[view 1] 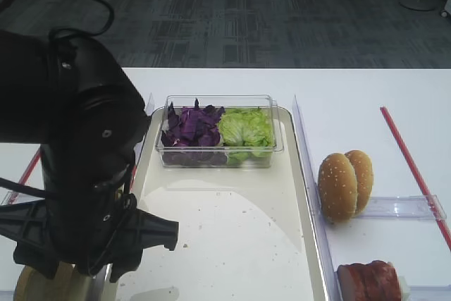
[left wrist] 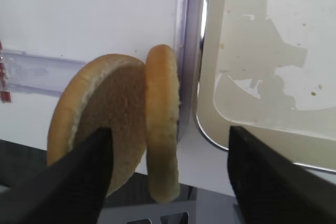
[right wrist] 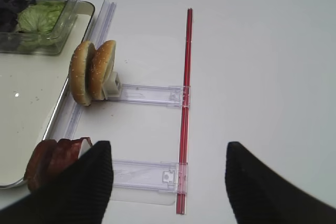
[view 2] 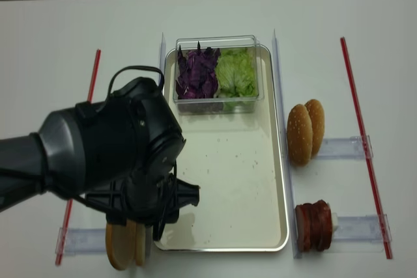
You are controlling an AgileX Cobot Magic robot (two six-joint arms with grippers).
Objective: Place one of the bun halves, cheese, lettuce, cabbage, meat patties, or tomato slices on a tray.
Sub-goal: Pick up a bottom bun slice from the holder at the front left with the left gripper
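Note:
Two flat bun halves stand on edge just left of the cream tray point(left wrist: 273, 51). In the left wrist view my left gripper point(left wrist: 169, 132) is open around them: the thin tan half point(left wrist: 161, 103) sits between the fingers, and the left finger overlaps the cut face of the other half point(left wrist: 105, 93). The overhead view shows these halves point(view 2: 124, 247) under the left arm. My right gripper point(right wrist: 168, 148) is open over bare table, with nothing between its fingers. Purple cabbage point(view 1: 190, 126) and green lettuce point(view 1: 246, 128) fill a clear tub. Meat patties point(view 1: 366, 280) stand right of the tray. Cheese and tomato slices are out of view.
Two sesame-seeded bun tops point(view 1: 344, 185) stand on edge in a clear holder point(right wrist: 149, 95) right of the tray. The clear tub point(view 1: 220, 156) sits at the tray's far end. Red strips point(view 1: 412, 167) run along both table sides. The left arm's bulk point(view 1: 77, 146) hides the near-left corner.

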